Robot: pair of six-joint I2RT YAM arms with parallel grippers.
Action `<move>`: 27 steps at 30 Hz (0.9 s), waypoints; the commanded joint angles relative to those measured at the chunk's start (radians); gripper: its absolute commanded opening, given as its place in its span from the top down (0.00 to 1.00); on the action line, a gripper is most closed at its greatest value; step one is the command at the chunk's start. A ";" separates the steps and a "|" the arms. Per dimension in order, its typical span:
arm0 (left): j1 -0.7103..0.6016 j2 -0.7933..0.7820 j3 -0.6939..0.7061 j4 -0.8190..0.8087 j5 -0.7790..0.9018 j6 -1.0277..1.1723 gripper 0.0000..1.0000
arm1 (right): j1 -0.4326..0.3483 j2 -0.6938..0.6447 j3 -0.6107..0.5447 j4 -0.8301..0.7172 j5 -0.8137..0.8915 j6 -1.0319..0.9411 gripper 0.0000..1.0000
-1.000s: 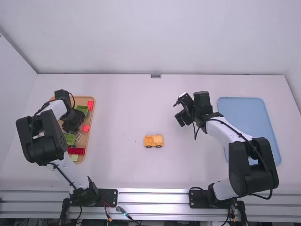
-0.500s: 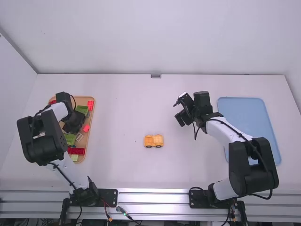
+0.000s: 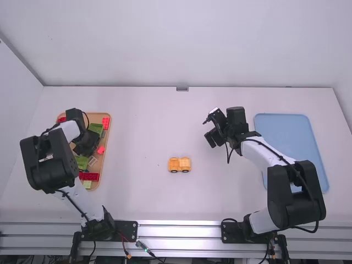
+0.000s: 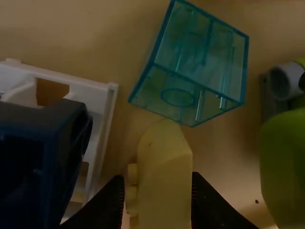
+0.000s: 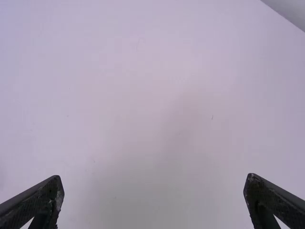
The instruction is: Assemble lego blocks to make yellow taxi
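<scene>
The white table (image 3: pixel 148 126) is smooth and matt, and it reaches out on every side of the tan tray (image 3: pixel 109 144). Well to the right of the tan tray is the flat blue tray (image 3: pixel 289 126), with rounded corners, partly behind the right arm (image 3: pixel 297 187).

The tan tray is a long shape with rounded corners. Above it is the left gripper (image 3: pixel 85 144); well to its right, above the table, is the right gripper (image 3: pixel 208 131), its fingers wide apart with nothing between them. To the right of the tan tray, level with its near half, the yellow-orange toy car (image 3: pixel 179 164) stands on the table, two blocky bumps on top and dark wheels below.

In the tan tray are a long red block (image 3: pixel 89 176) near its near end, a clear teal block (image 4: pixel 209 57) with hollow tubes inside, a white frame (image 4: pixel 106 100) with square openings, a dark blue block (image 4: pixel 28 157), a glossy green piece (image 4: pixel 286 162) with a rounded outline, and a curved yellow block (image 4: pixel 164 171), studded along one side. The left gripper (image 4: pixel 158 175) has its fingers clamped on the curved yellow block.

Compared with a second ago, the left gripper sits slightly nearer the tan tray's near end, and more of the red block (image 3: pixel 61 119) at the tray's far left corner shows. The toy car and right gripper are unmoved.
</scene>
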 commanded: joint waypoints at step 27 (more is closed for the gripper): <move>0.004 0.018 0.000 -0.028 0.003 -0.026 0.87 | 0.005 -0.017 0.005 0.004 -0.005 0.009 0.01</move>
